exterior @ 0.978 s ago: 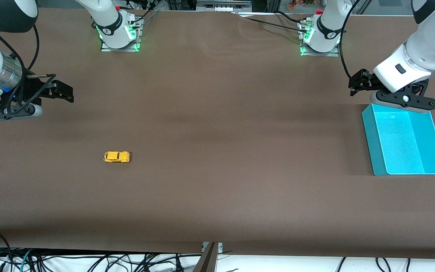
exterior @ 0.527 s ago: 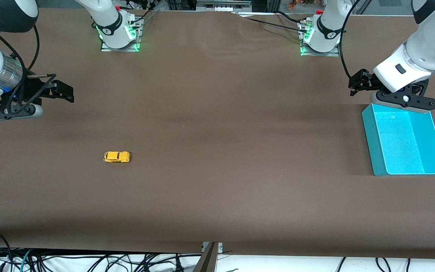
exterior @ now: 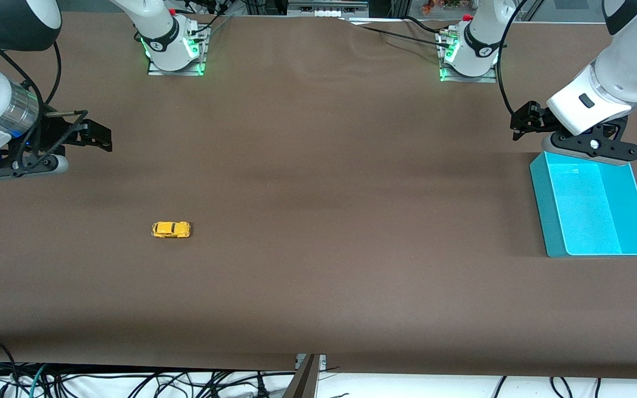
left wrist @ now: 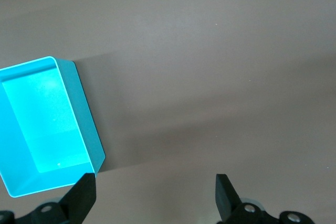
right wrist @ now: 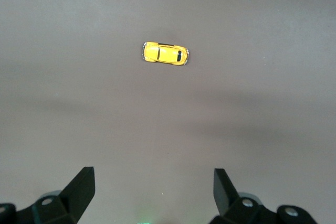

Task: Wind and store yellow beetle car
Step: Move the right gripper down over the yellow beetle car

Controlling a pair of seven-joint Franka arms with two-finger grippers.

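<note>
Only the right gripper (exterior: 83,132) has shifted since a second ago, drifting a little toward the car (exterior: 171,229); the car, the bin (exterior: 539,199) and the left gripper (exterior: 523,122) sit as they did.

Front view: the car rests on its wheels on the bare table (exterior: 318,166), toward the right arm's end and nearer the camera than the right gripper, well apart from it. That gripper hangs over the table with nothing in it. The bin lies at the left arm's end. The left gripper hovers over the table by the bin's farther edge; that arm waits, probably parked there so it can take the car into the bin later.

Left wrist view: the left gripper (left wrist: 155,192) stands wide open and empty, its two fingers (left wrist: 84,195) framing bare table. The bin (left wrist: 86,129) shows beside them, empty.

Right wrist view: the right gripper (right wrist: 152,188) is also spread wide, holding nothing. The car (right wrist: 165,53) lies ahead of the fingers (right wrist: 81,184) and roughly between their lines, lengthwise across the gap. The wide opening suits an approach to so small a toy. I judge the reach has only just begun, with winding and storing both yet to do.
</note>
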